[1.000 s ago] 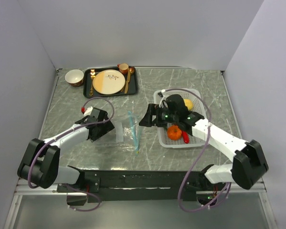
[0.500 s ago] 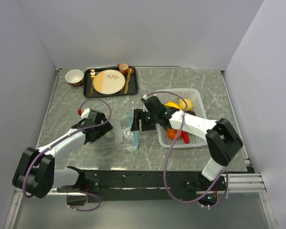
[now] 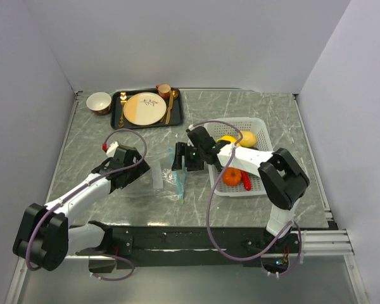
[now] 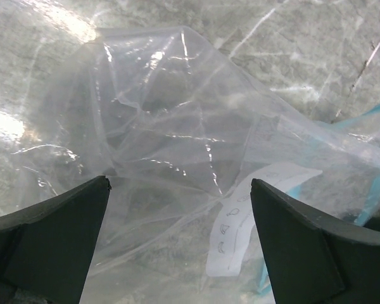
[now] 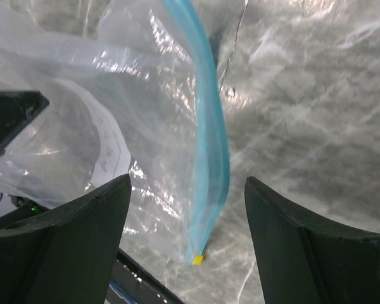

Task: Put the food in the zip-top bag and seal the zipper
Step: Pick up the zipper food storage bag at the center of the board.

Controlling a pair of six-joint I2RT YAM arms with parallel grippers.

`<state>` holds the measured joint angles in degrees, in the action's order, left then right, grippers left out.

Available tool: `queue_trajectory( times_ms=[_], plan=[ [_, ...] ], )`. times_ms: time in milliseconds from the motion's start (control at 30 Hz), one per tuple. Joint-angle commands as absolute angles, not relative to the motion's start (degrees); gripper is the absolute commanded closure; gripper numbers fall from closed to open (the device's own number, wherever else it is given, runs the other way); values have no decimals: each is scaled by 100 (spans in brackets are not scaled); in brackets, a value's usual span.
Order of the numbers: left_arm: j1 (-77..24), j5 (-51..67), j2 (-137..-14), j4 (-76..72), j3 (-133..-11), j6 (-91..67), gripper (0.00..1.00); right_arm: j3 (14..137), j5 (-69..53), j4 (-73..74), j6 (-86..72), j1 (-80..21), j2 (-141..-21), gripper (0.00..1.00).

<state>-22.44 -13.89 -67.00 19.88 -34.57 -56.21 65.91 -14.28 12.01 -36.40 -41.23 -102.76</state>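
- The zip-top bag (image 3: 164,176) lies crumpled on the grey marbled worktop (image 3: 272,104). It is about midway between the left and right edges, and nearer the near edge than the far one. A white printed label (image 4: 253,215) shows on its film.
- The zipper (image 3: 180,180) runs along the side of the bag that faces the right edge. In the right wrist view the teal strip appears to stand up off the worktop, with a small yellow tab (image 5: 197,259) at its lower end.
- The left jaws are spread wide and hold nothing. Both dark fingers (image 4: 50,247) hang over the clear film on the bag's left side.
- The right jaws are also apart, with nothing gripped. The zipper strip passes between the two fingers (image 5: 304,247), and I cannot tell whether either one touches it.
- The food sits in a white perforated basket (image 3: 256,121) just right of the bag, toward the right edge. In it are an orange tomato (image 3: 232,176), a red chilli (image 3: 246,182), a yellow banana (image 3: 228,139) and a pale potato (image 3: 248,138).
- In the far-left corner a black tray (image 3: 177,120) carries a round beige-and-orange plate (image 3: 144,108). A small bowl (image 3: 99,101) stands just beside the tray.
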Motion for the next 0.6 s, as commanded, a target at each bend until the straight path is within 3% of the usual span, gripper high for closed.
queue_trajectory(
  times_ms=[0,133,233,367,433,467,533,567],
  plan=[
    [-2250,-1178,-6645,1723,-3445,-5476,1,6645,-1810,502,-3744,-3903,-10476,20],
    [-2250,-1108,-6566,1661,-3472,-5449,1,6504,-2205,168,-3771,-3788,-10529,24],
    [-2250,-1046,-6495,1643,-3533,-5397,1,6390,-2529,-61,-3779,-3744,-10538,34],
    [-2250,-1019,-6364,1696,-3630,-5326,1,6258,-2829,-509,-3850,-3709,-10494,58],
    [-2259,-1063,-6302,1775,-3718,-5291,1,6170,-2918,-615,-3893,-3700,-10442,74],
    [-2250,-1072,-6232,1819,-3744,-5274,1,6135,-2988,-702,-3928,-3709,-10415,87],
    [-2250,-1160,-6118,1942,-3858,-5195,1,6003,-3023,-817,-3990,-3718,-10284,100],
    [-2250,-1186,-6082,1977,-3902,-5160,1,5951,-3015,-913,-4069,-3718,-10118,100]
  ],
)
